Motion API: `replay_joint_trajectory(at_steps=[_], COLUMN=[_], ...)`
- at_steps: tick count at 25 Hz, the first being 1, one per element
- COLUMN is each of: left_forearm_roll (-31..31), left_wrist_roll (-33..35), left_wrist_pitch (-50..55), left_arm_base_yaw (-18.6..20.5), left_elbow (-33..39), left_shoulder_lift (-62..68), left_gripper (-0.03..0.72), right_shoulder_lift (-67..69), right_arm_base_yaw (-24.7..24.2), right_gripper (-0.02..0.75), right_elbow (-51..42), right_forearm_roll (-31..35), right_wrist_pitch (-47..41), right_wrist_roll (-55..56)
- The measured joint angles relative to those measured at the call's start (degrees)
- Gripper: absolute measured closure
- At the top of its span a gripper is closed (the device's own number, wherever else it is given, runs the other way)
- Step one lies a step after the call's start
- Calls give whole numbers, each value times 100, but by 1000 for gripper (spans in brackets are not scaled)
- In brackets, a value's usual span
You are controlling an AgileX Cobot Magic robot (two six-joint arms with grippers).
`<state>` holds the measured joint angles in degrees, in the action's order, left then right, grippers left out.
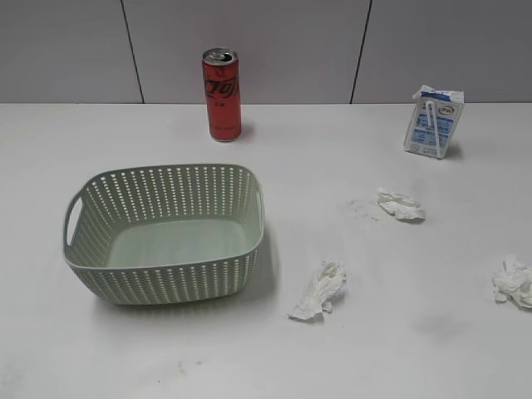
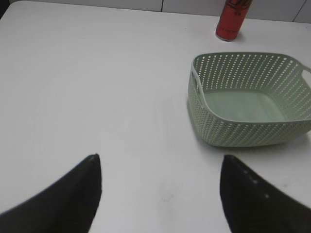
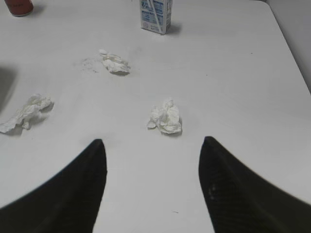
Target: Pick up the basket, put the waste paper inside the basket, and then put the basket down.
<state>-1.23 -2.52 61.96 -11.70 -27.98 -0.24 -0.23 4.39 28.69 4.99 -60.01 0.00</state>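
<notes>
The sage-green basket (image 1: 164, 233) stands empty on the white table at the left; it also shows in the left wrist view (image 2: 248, 99). Three white waste paper wads lie to its right: one near the basket (image 1: 320, 291), one farther back (image 1: 400, 204), one at the right edge (image 1: 514, 281). In the right wrist view they lie at the left (image 3: 25, 112), at the back (image 3: 113, 62) and just ahead of the jaws (image 3: 165, 117). My left gripper (image 2: 160, 160) is open and empty, left of and nearer than the basket. My right gripper (image 3: 152, 144) is open and empty. Neither gripper shows in the exterior view.
A red drink can (image 1: 221, 94) stands behind the basket, also seen in the left wrist view (image 2: 231, 20). A blue-and-white drink carton (image 1: 433, 121) stands at the back right, also in the right wrist view (image 3: 155, 15). The table's right edge (image 3: 291, 53) is near.
</notes>
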Motion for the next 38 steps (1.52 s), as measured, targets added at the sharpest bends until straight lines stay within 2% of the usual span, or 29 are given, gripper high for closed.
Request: replay_joint_trajectory(at_steps=[33, 38], left_forearm_roll=[19, 19], left_wrist_roll=[0, 0], left_wrist_pitch=[-42, -339], left_arm_base_yaw=[0, 0], left_elbow=[-6, -314], left_shoulder_lift=[0, 572], left_gripper=[111, 111], right_shoulder_lift=[0, 0], right_arm_base_yaw=[0, 0], right_gripper=[281, 282], right_elbow=[0, 0], right_forearm_roll=[0, 0], right_wrist_pitch=[0, 0], right_wrist_roll=[0, 0])
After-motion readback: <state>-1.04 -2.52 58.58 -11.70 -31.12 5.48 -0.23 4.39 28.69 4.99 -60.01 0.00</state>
